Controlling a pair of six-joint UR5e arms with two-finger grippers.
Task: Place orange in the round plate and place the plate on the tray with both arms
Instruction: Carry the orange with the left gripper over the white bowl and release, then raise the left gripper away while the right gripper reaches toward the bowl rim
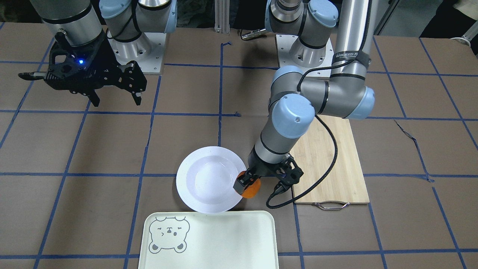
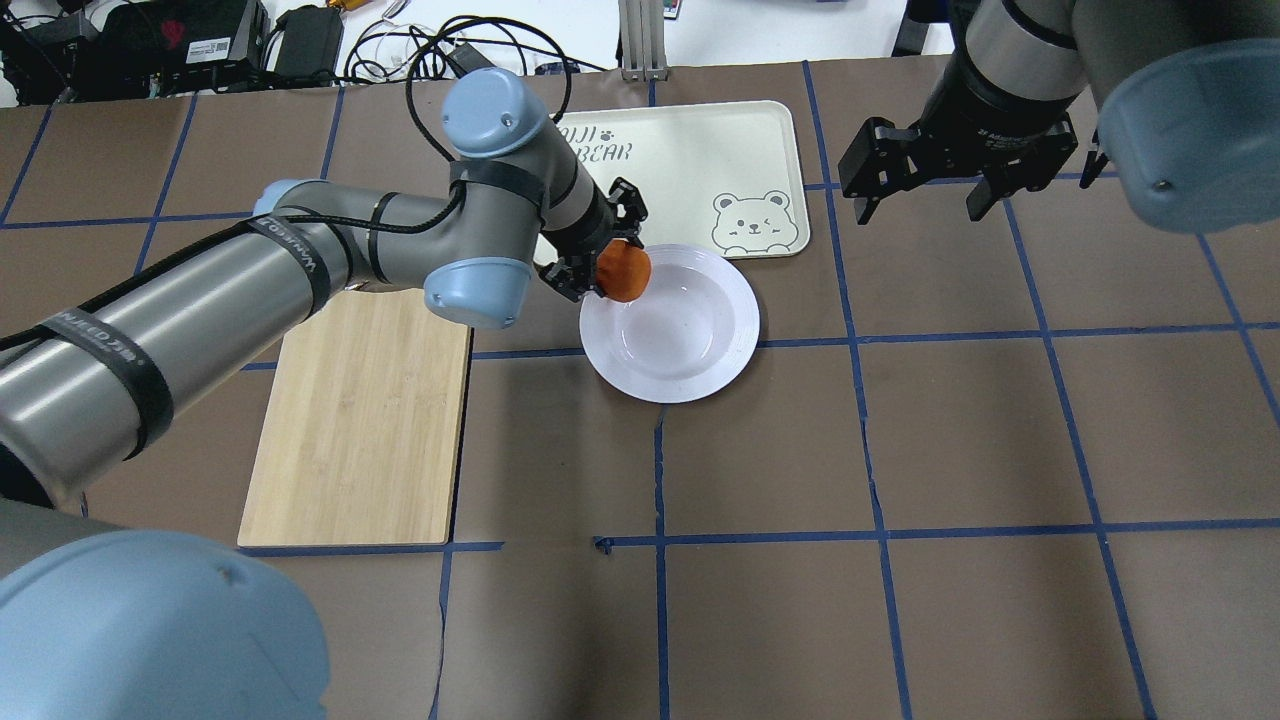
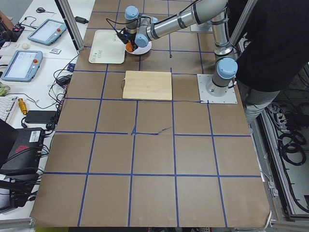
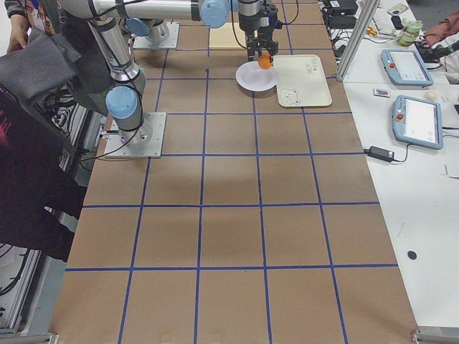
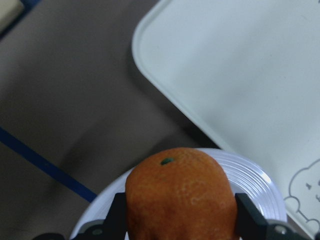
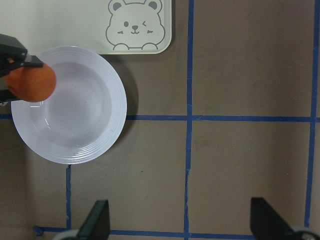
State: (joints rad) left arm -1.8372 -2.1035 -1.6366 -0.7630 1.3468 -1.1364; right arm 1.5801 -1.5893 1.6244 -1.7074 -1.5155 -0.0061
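Observation:
The orange (image 2: 624, 272) hangs over the rim of the white round plate (image 2: 690, 355), with my left gripper (image 2: 605, 262) shut on it. In the left wrist view the orange (image 5: 180, 195) fills the space between the two black fingers (image 5: 250, 217), above the plate's ridged rim (image 5: 255, 177). The plate (image 1: 198, 175) is empty and lies on the table beside the cream tray (image 1: 224, 243) with its bear drawing. My right gripper (image 2: 920, 185) hangs open and empty high above the table, away from the plate; its fingertips (image 6: 97, 220) show wide apart in the right wrist view.
A bamboo cutting board (image 2: 365, 420) with a metal handle lies under my left arm, beside the plate. Blue tape lines grid the brown table. People stand at the robot's side in the side views; tablets and cables lie on the white bench (image 4: 412, 107).

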